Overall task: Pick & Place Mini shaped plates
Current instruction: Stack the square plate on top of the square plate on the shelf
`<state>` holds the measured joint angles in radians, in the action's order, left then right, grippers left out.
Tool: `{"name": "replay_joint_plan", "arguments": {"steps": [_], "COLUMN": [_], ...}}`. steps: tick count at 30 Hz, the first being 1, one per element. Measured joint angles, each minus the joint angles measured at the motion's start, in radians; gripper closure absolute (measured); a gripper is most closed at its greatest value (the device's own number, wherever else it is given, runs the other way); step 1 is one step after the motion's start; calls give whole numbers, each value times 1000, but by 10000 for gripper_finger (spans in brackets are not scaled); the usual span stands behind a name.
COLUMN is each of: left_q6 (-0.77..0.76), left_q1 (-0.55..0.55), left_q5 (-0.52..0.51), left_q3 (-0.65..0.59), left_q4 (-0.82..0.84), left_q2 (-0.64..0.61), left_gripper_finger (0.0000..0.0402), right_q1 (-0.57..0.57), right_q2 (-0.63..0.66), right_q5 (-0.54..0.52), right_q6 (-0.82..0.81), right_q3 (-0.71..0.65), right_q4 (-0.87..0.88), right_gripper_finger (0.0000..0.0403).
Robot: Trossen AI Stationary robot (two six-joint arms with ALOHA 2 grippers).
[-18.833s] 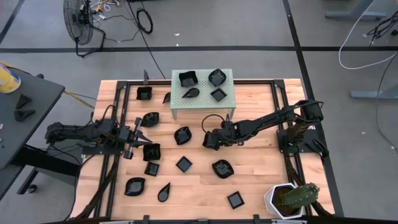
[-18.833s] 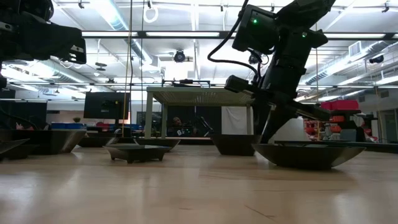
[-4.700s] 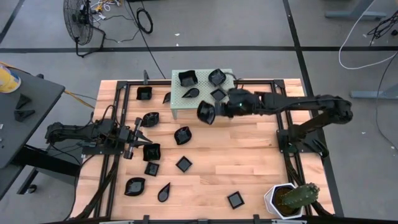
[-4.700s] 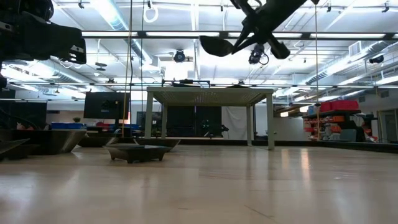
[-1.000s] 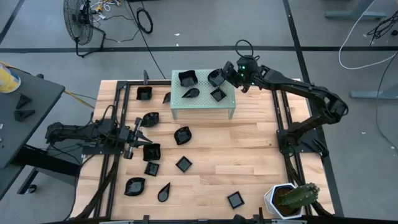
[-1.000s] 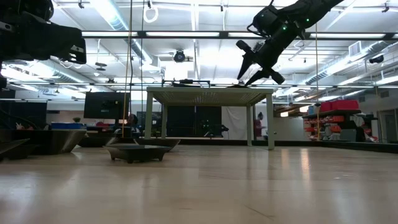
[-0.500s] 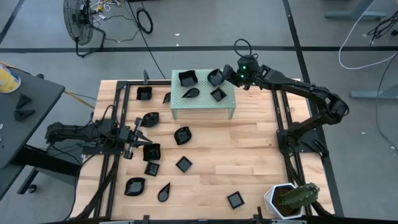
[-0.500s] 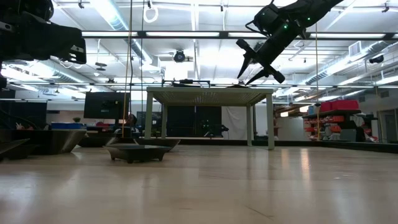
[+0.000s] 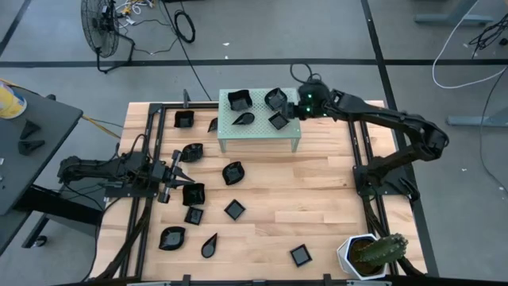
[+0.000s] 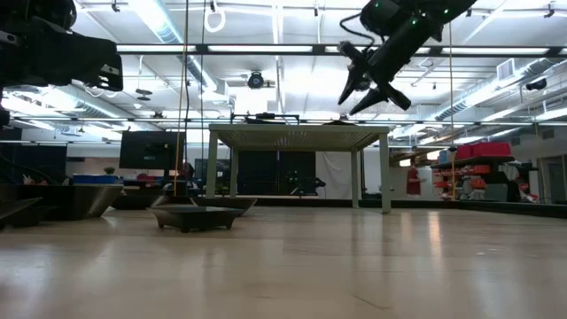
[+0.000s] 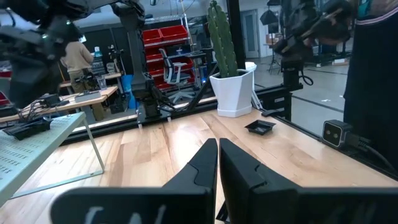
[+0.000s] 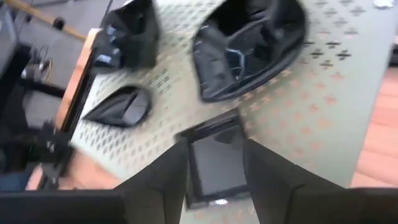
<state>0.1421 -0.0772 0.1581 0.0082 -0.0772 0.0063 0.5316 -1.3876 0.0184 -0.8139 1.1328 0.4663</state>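
Note:
Several glossy black mini shaped plates lie flat on the wooden table, among them a square one (image 9: 235, 209) and a leaf-shaped one (image 9: 233, 172). More rest on the pale green perforated stand (image 9: 258, 135): a wavy one (image 12: 249, 43), a teardrop one (image 12: 118, 106) and a square one (image 12: 214, 155). My right gripper (image 9: 291, 111) hovers open over the stand's right end, slanting down. Its fingers (image 12: 165, 180) stand either side of the square plate, clear above it. My left gripper (image 9: 176, 176) waits shut at the table's left, pointing level.
A white hexagonal pot with a cactus (image 9: 369, 253) stands at the near right corner. Black rails (image 9: 357, 143) run along the table's sides. Bare wood (image 9: 317, 199) lies between the stand and the near plates. A grey side table (image 9: 32, 135) is off to the left.
My right gripper has moved away from the table's near edge to over the stand's right end, risen slightly and rolled about its own axis. It has opened. The plates on the stand have not moved.

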Motion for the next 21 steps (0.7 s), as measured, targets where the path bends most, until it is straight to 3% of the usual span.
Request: {"name": "replay_joint_plan", "arguments": {"steps": [11, 21], "left_q6": [0, 0], "left_q1": [0, 0], "left_q5": [0, 0], "left_q3": [0, 0], "left_q4": [0, 0], "left_q2": [0, 0], "left_gripper_finger": [378, 378], "right_q1": [-162, -409], "right_q2": [134, 186], "right_q5": [-2, 2], "right_q6": [235, 355], "right_q3": [0, -80], "right_q4": [96, 156], "right_gripper_finger": [245, 245]}}
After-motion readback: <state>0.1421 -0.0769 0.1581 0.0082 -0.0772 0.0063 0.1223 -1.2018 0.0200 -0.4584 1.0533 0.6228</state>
